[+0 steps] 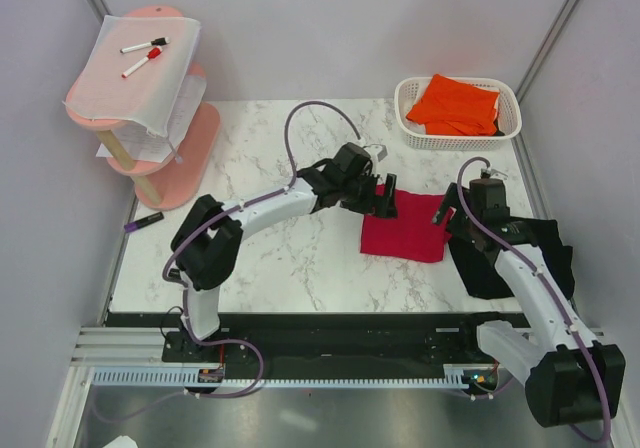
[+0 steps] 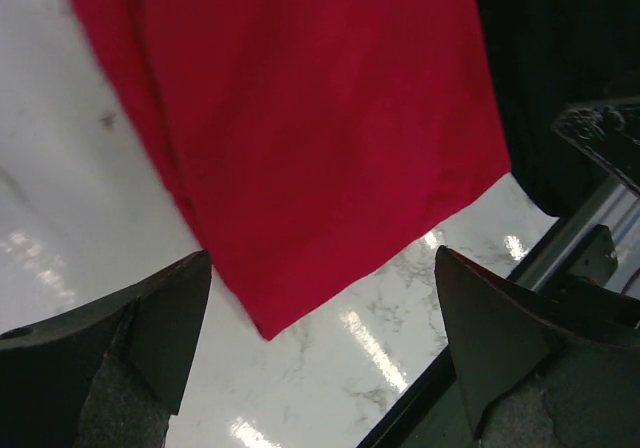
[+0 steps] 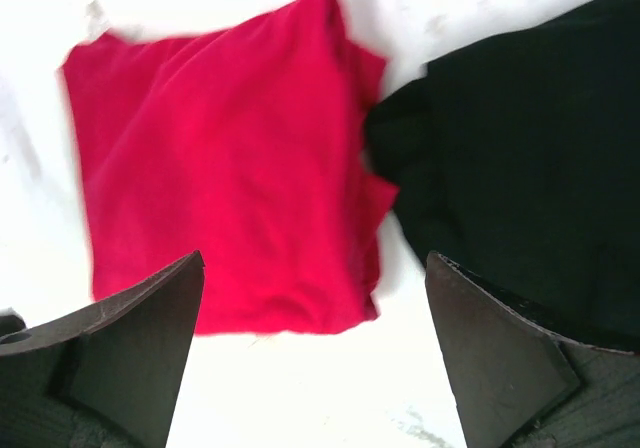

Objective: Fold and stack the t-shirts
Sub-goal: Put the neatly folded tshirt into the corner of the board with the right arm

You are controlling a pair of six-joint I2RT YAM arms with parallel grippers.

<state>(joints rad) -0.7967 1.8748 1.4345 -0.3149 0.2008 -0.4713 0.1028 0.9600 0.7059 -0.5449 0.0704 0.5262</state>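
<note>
Marble table (image 1: 300, 258), right of centre: the crimson shirt (image 1: 405, 226) lies folded square, with the black shirt (image 3: 520, 168) touching its right edge. The orange shirt (image 1: 455, 103) sits in the basket (image 1: 408, 128), far right. The left gripper (image 2: 320, 298) and right gripper (image 3: 315, 308) hover spread, holding nothing. One looks folded; two more and the stacking remain.

The left arm (image 1: 260, 208) reaches forward and to the right from its base, elbow bent and wrist tipped downward. The left gripper (image 2: 320, 268) has its jaws spread wide with nothing between them. The right arm (image 1: 530, 288) reaches forward and leftward. The right gripper (image 3: 315, 263) gapes wide too, apparently empty, near its partner.
</note>
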